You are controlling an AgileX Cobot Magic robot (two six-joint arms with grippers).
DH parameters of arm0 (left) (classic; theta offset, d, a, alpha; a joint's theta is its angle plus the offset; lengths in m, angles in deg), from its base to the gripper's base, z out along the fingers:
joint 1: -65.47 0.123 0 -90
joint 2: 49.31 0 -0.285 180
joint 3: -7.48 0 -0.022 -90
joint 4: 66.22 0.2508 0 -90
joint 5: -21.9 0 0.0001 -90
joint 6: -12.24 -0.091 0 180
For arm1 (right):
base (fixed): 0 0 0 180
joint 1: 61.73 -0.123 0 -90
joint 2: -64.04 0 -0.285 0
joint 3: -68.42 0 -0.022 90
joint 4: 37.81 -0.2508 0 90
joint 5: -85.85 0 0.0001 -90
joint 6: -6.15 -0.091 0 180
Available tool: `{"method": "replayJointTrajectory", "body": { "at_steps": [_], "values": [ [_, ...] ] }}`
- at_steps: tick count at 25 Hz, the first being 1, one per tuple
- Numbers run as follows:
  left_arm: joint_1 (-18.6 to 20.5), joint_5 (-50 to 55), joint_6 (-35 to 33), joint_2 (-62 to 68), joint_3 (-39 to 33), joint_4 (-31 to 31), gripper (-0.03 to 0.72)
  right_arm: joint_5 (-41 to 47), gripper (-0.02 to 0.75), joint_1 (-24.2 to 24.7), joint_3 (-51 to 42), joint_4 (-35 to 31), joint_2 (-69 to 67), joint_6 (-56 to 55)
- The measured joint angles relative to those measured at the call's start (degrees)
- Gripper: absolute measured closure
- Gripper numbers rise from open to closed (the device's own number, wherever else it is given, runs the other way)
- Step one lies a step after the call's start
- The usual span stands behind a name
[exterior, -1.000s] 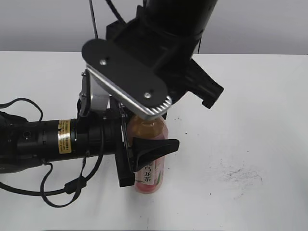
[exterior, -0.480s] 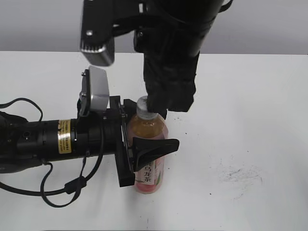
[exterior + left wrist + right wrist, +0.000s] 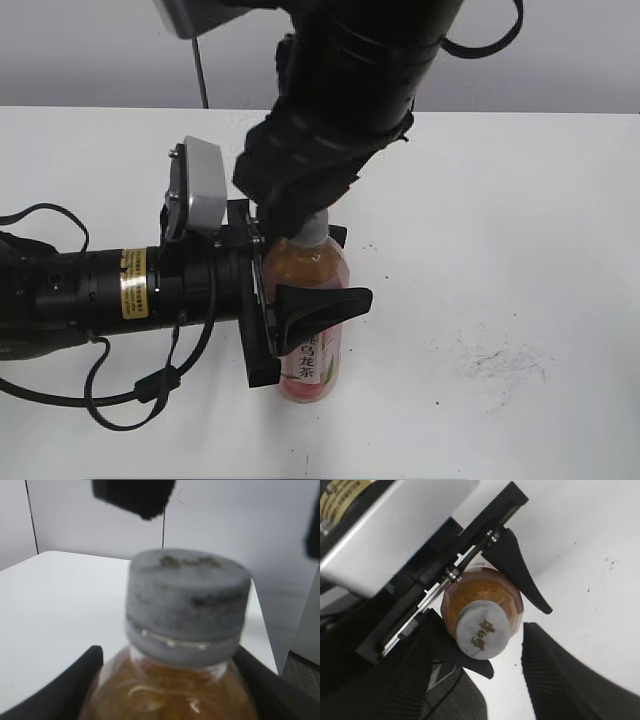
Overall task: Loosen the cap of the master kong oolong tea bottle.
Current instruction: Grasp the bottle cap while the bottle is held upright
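Observation:
The master kong oolong tea bottle [image 3: 312, 290] stands upright on the white table [image 3: 520, 220], with amber tea and a pink label low down. My left gripper [image 3: 300, 312] reaches in from the left and is shut on the bottle's body, its black fingers [image 3: 85, 675] pressing both shoulders. The white cap [image 3: 483, 629] with its dark logo faces up. My right gripper [image 3: 485, 647] comes down from above, open, one ribbed finger on each side of the cap, and the right finger [image 3: 560, 672] stands clear of it. In the exterior view the right gripper [image 3: 300, 215] hides most of the cap.
The left arm [image 3: 110, 295] lies low across the table's left side with a loose black cable [image 3: 130, 405] in front of it. Dark smudges [image 3: 490, 362] mark the tabletop to the right. A grey wall runs behind the table's far edge.
The right gripper turned above the cap, opened its jaws wider and now sits low over the cap again. The bottle and left arm have not moved.

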Motion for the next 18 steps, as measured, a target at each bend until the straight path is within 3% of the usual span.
{"method": "replayJointTrajectory", "body": {
  "at_steps": [8,18],
  "values": [
    [0.0,0.0,0.0,0.0,0.0,0.0,0.241,0.1,0.307,0.0,0.0,3.9,0.0,-29.6],
    [0.0,0.0,0.0,0.0,0.0,-0.1,0.241,0.1,0.307,0.0,0.0,1.7,-2.5,-33.3]
  ]
}}
